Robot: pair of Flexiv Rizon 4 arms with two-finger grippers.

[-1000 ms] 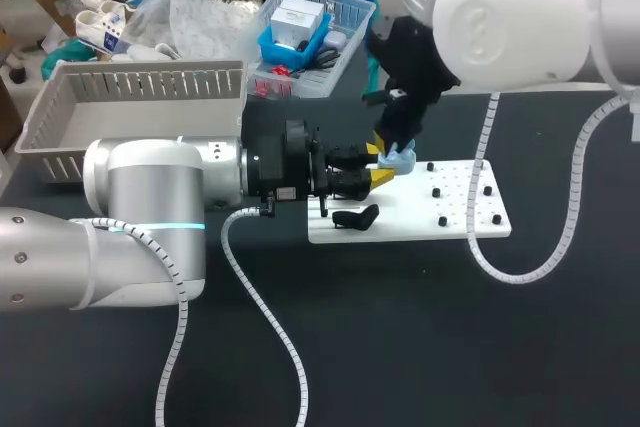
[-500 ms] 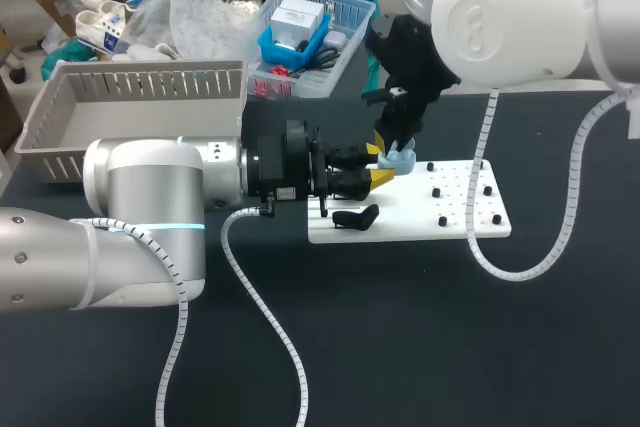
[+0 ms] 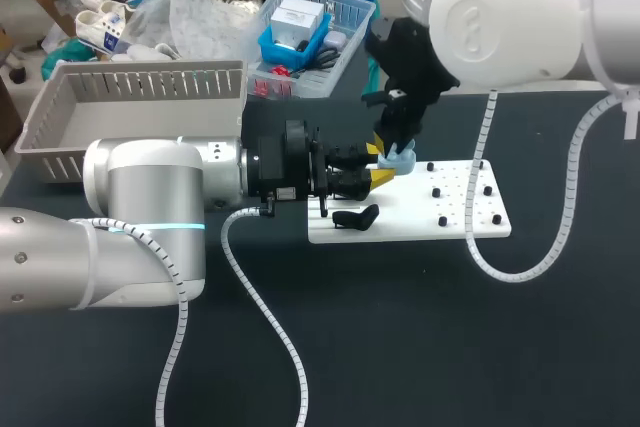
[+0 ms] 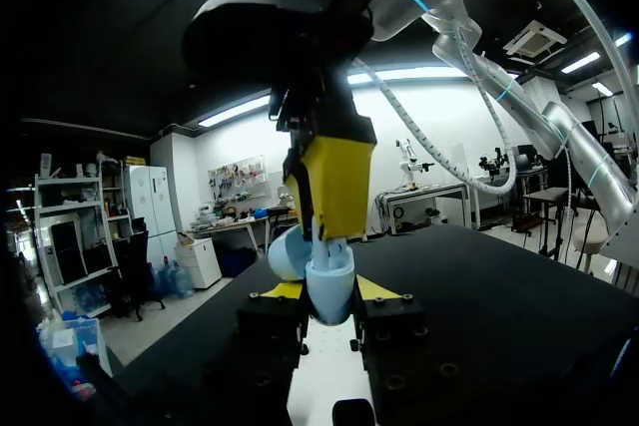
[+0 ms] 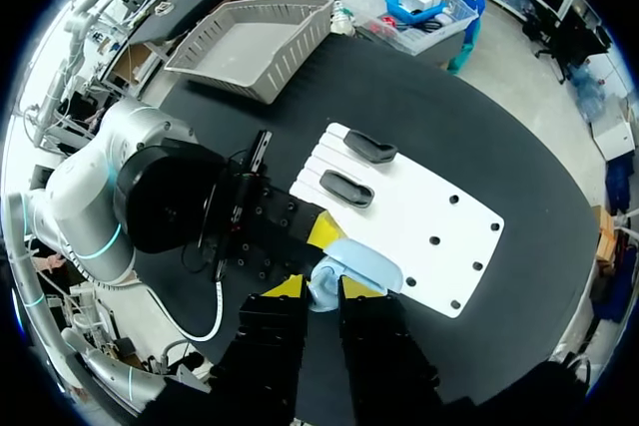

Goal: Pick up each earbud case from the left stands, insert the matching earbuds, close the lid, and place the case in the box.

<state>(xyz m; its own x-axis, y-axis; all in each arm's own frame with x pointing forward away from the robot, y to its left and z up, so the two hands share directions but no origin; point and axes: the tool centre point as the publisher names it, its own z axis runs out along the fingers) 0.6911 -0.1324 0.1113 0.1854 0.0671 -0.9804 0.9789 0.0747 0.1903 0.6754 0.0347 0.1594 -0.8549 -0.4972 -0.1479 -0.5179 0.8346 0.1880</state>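
Nearest you, the left arm lies across the dark tabletop (image 3: 420, 327). Its left pincer (image 3: 378, 165) is clamped on the light-blue earbud case (image 5: 364, 264) and holds it over the left end of the white peg board (image 3: 450, 217). Two black stands (image 5: 347, 189) sit on the board just beside it. The right pincer (image 5: 321, 288) comes down from the far side onto the same case, and its yellow tips hold a light-blue earbud at the open case. Far left, well apart, is the grey box (image 3: 150, 82).

Watch the alignment. If the two pincers press or pull out of line, the small case could twist free or its lid be strained. The tips are crowded and could knock together. The earbud is still between the right pincer's tips, so its seating is unconfirmed.
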